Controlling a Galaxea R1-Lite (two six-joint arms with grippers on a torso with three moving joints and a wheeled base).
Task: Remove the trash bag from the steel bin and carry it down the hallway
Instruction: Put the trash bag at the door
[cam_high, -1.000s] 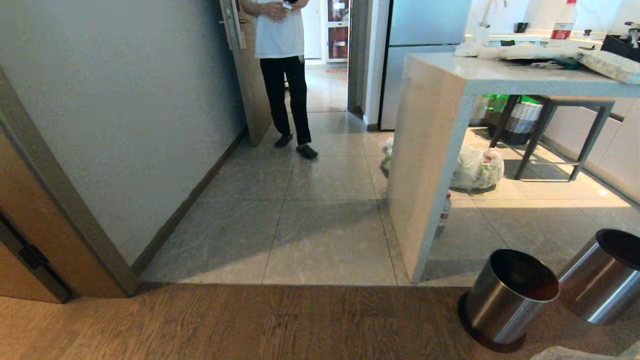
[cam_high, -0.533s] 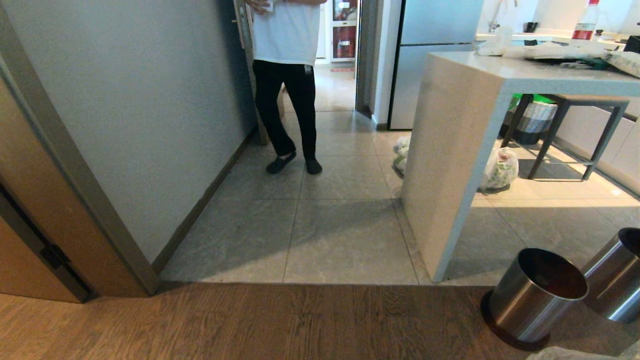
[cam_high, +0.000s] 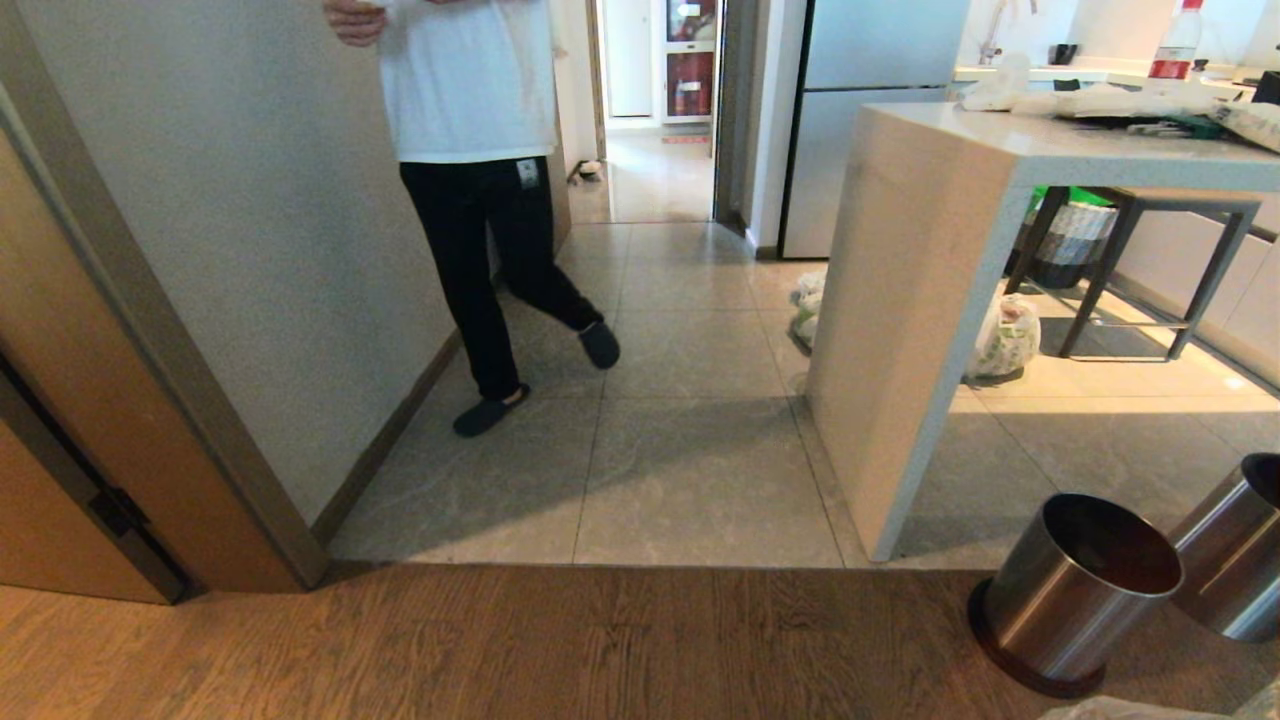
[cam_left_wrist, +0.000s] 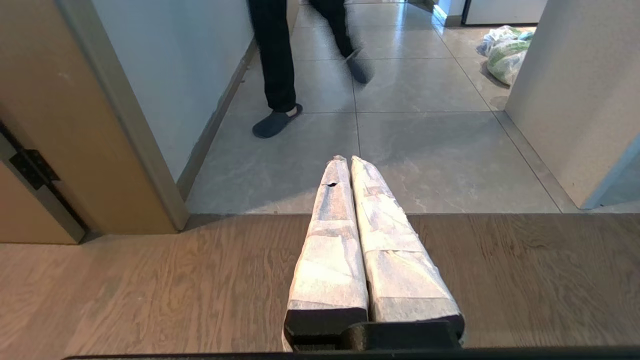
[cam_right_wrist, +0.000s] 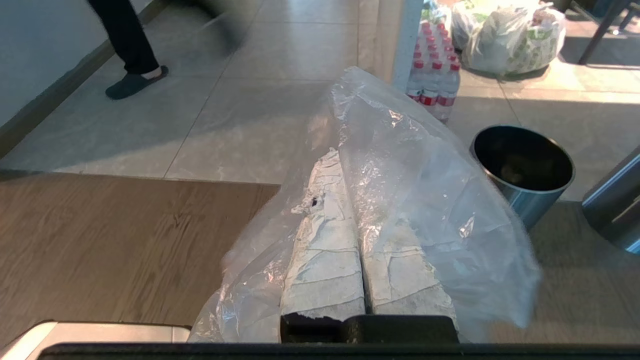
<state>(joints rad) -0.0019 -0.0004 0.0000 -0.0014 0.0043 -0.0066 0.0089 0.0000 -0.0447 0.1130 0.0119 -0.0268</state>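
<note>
Clenching its taped fingers on the trash bag (cam_right_wrist: 400, 200), the right end effector (cam_right_wrist: 345, 165) holds the clear, crinkled plastic draped over and around itself above the edge where wood-plank floor (cam_high: 560, 640) meets tile. No contents can be made out through the film. The steel bin (cam_high: 1075, 590) stands just beyond on the wood floor, tilted in the head view, its dark inside bare of a liner; a second steel bin (cam_high: 1235, 560) stands just beside it at the frame's right edge. The left end effector (cam_left_wrist: 347, 160) hangs clenched and holds nothing, its wrapped fingers pressed together over the wood-tile seam.

Ahead lies the hallway (cam_high: 690, 440) of glossy grey tiles, where a person (cam_high: 480, 200) in a white top, black trousers and dark slippers is mid-stride beside the wall. A small tag on the trousers is too small to read. Right of the passage a pale surface (cam_high: 1080, 140) carries clutter and a red-labelled bottle (cam_high: 1175, 45) whose writing is illegible. White bags with green print (cam_right_wrist: 510, 37) and a pack of red-capped bottles (cam_right_wrist: 432, 70) sit on the tiles by it.
</note>
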